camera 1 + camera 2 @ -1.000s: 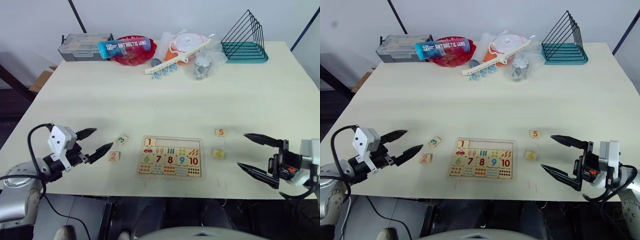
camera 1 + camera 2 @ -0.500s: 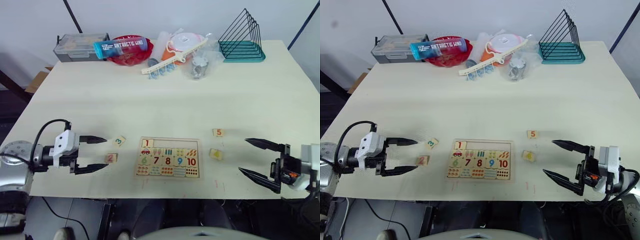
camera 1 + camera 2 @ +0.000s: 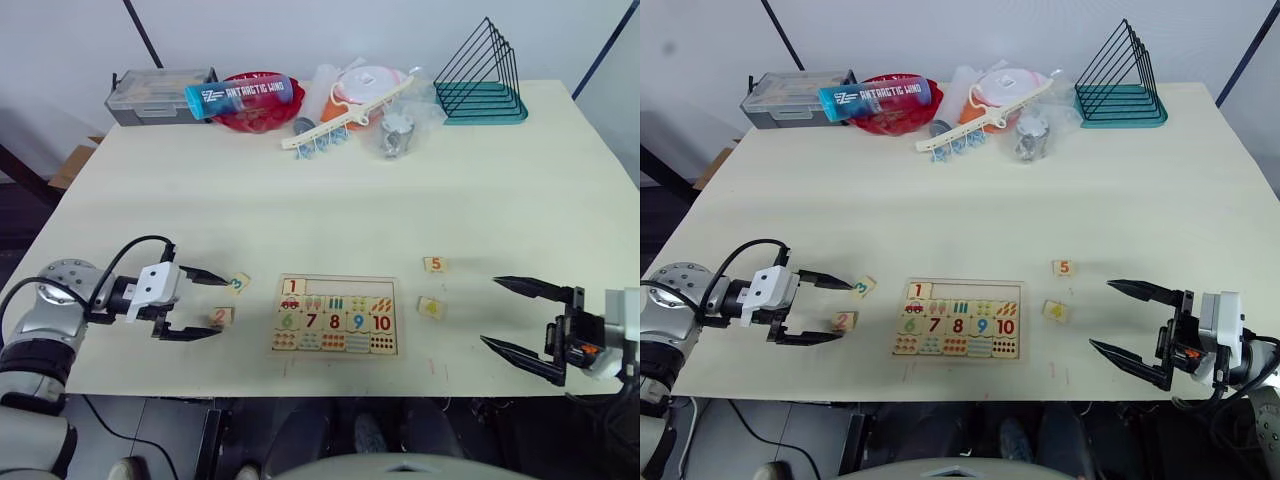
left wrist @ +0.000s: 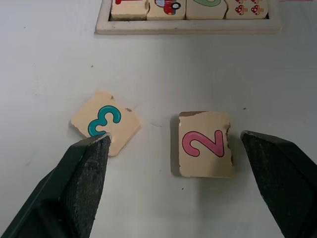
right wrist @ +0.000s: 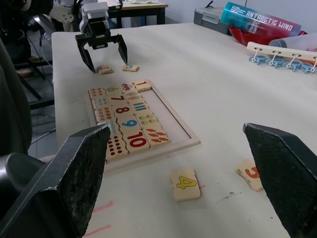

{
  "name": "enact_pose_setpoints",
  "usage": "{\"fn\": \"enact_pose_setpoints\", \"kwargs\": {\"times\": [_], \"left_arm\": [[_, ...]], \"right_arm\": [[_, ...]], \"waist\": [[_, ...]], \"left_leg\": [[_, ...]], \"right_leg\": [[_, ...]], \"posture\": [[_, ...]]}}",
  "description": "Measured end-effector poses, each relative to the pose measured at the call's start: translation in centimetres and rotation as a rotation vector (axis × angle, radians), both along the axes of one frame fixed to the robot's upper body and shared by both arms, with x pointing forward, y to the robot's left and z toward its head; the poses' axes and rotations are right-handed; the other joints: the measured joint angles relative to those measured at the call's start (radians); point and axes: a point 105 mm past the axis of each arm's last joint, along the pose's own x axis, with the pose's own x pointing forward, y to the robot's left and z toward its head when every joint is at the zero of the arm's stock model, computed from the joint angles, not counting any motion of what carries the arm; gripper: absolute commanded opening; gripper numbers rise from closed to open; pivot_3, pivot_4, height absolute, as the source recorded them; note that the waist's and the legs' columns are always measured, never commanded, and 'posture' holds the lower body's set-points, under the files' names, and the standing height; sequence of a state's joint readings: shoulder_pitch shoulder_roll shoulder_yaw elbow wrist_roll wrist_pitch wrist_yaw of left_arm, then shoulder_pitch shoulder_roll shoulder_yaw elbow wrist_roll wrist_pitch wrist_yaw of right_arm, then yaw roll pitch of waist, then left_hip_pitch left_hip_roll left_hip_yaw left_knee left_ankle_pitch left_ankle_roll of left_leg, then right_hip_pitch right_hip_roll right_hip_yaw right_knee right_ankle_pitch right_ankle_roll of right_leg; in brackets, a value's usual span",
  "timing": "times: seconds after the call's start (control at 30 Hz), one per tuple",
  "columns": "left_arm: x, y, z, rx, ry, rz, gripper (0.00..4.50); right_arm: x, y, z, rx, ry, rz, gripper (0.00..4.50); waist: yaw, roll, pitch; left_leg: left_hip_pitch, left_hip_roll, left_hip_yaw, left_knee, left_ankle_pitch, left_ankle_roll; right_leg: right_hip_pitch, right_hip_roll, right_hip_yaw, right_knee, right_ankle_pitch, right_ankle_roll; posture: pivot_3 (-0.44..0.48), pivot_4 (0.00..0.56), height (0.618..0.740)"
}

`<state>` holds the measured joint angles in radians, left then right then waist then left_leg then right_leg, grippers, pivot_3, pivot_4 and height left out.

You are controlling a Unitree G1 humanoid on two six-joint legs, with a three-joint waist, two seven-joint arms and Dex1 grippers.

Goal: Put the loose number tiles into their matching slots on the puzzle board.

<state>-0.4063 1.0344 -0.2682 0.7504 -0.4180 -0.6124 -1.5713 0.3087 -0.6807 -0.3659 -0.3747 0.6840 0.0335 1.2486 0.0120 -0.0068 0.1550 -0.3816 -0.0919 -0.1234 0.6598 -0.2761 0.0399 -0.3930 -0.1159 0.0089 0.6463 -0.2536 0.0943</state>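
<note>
One puzzle board, four loose number tiles on the table: the 2, 3, 4, 5, one tile 1 sat in the slots, two end effectors counted: left, right.

grey box | blue bottle | red bowl | wire rack | possibly bagged items

Bright, even overhead light; soft shadows, sharp focus, no glare.

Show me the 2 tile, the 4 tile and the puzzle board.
2 tile [image 4: 204,144], left wrist view, on its pink digit.
4 tile [image 5: 185,183], right wrist view, on its yellow digit.
Puzzle board [image 3: 336,284], left eye view, on its empty top row.
</note>
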Motion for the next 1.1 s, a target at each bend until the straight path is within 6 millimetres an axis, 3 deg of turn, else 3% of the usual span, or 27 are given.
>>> {"fn": "enact_pose_setpoints", "kwargs": {"times": [0.3, 0.43, 0.73, 1.07, 1.1], "left_arm": [[-0.29, -0.17, -0.07, -0.018, 0.021, -0.015, 4.45], [-0.38, -0.12, -0.15, -0.016, 0.031, -0.016, 2.88], [-0.55, 0.50, -0.47, -0.002, 0.040, 0.001, 2.88], [-0.56, 0.56, -0.46, -0.001, 0.036, 0.000, 2.88], [-0.55, 0.53, -0.47, 0.000, 0.037, -0.001, 2.35]], "right_arm": [[0.02, -0.05, 0.06, -0.002, -0.003, -0.002, 4.50], [0.12, -0.02, 0.20, -0.002, -0.010, -0.001, 4.50], [0.19, 0.00, 0.29, -0.003, -0.015, 0.000, 4.50], [0.30, 0.05, 0.44, -0.002, -0.022, 0.002, 4.50], [0.31, 0.05, 0.44, -0.002, -0.022, 0.002, 4.50]], "waist": [[-0.002, 0.000, 0.000], [-0.002, 0.000, 0.000], [-0.004, 0.000, 0.000], [-0.018, 0.000, 0.000], [-0.020, 0.000, 0.000]], "left_leg": [[0.001, 0.000, 0.003, 0.000, 0.000, 0.000], [0.001, 0.000, 0.002, 0.000, 0.000, 0.000], [0.001, 0.010, 0.010, 0.001, 0.000, 0.000], [0.000, 0.043, 0.057, 0.003, 0.000, 0.000], [0.000, 0.048, 0.064, 0.003, 0.000, 0.000]], "right_leg": [[0.000, 0.000, 0.003, 0.001, 0.000, 0.000], [0.000, 0.001, 0.003, 0.001, 0.000, 0.000], [0.000, 0.005, 0.001, 0.004, 0.000, 0.000], [0.003, 0.005, -0.002, 0.007, -0.002, -0.002], [0.006, 0.005, -0.003, 0.006, -0.002, -0.003]], "posture": [[0.000, 0.150, 0.740], [0.000, 0.150, 0.740], [0.000, 0.150, 0.740], [0.000, 0.150, 0.740], [0.000, 0.150, 0.740]]}}
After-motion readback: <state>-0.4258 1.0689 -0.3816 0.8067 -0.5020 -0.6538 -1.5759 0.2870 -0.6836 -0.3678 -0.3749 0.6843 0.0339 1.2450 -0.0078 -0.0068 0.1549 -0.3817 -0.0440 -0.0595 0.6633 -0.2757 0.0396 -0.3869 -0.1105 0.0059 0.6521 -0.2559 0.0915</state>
